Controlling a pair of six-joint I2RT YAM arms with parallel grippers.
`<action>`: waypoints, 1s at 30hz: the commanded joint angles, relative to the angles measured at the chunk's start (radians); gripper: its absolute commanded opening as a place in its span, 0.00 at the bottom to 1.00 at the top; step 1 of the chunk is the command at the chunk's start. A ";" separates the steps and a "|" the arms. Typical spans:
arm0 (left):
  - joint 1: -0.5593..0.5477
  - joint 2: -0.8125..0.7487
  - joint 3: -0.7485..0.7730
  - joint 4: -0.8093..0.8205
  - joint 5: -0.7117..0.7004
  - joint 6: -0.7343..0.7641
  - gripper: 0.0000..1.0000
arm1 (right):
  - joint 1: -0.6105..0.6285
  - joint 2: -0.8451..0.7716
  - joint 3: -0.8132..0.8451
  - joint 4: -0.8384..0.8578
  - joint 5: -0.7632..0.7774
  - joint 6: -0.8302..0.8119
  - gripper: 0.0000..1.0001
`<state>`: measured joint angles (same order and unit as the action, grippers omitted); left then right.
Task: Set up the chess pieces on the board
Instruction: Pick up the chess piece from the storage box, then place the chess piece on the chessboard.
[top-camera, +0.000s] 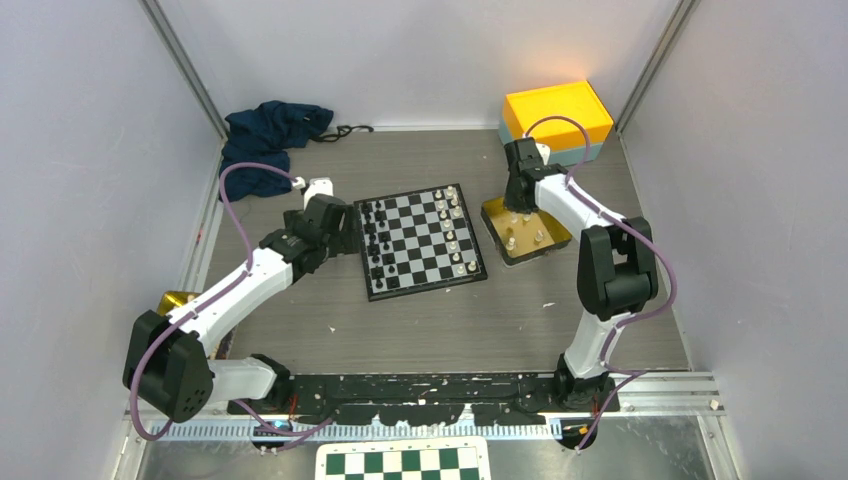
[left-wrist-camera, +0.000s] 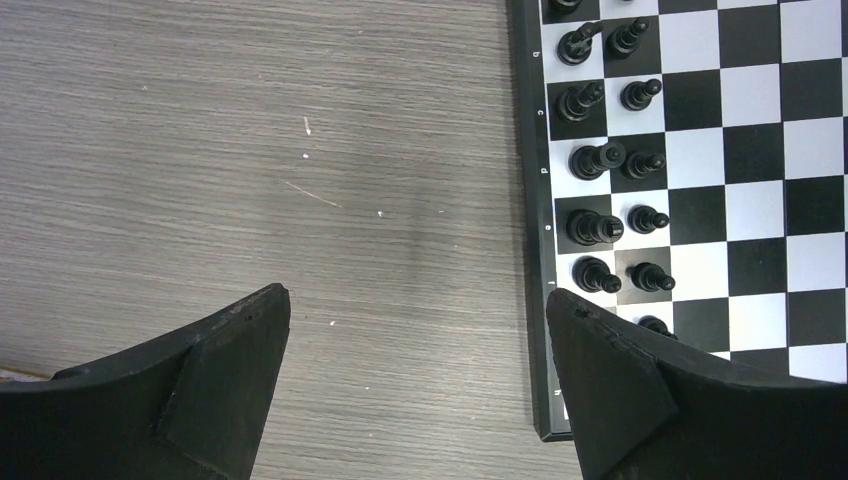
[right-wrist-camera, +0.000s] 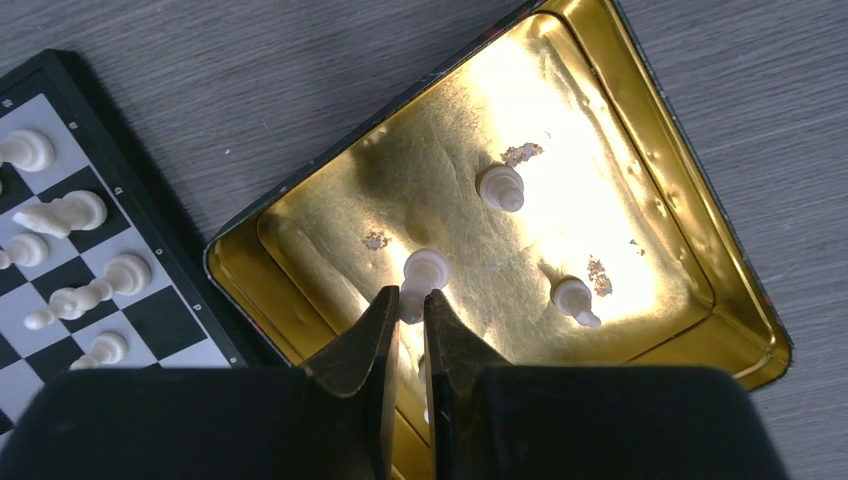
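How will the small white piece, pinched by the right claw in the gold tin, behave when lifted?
The white piece looks rigid and probably very light, being narrower than the right claw. Its rounded, smooth shape may let it slip or twist in the narrow tips. If dropped, it would likely roll on the shiny gold tin.

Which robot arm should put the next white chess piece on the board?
Right. The right gripper pinches a white piece inside the gold tin, beside the board and its white side. The left gripper hangs open over the table by the black pieces.
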<state>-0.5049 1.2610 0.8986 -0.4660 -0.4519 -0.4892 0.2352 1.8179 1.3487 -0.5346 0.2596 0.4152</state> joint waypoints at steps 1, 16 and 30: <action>-0.007 -0.029 0.001 0.026 -0.009 0.001 1.00 | -0.002 -0.090 0.059 -0.021 -0.007 0.007 0.02; -0.012 -0.038 -0.006 0.032 -0.005 -0.003 1.00 | 0.098 -0.094 0.182 -0.088 -0.069 0.045 0.02; -0.012 -0.054 -0.021 0.034 -0.004 -0.005 1.00 | 0.208 0.002 0.227 -0.080 -0.083 0.078 0.02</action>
<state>-0.5114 1.2411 0.8822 -0.4637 -0.4515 -0.4896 0.4294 1.8084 1.5303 -0.6258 0.1799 0.4755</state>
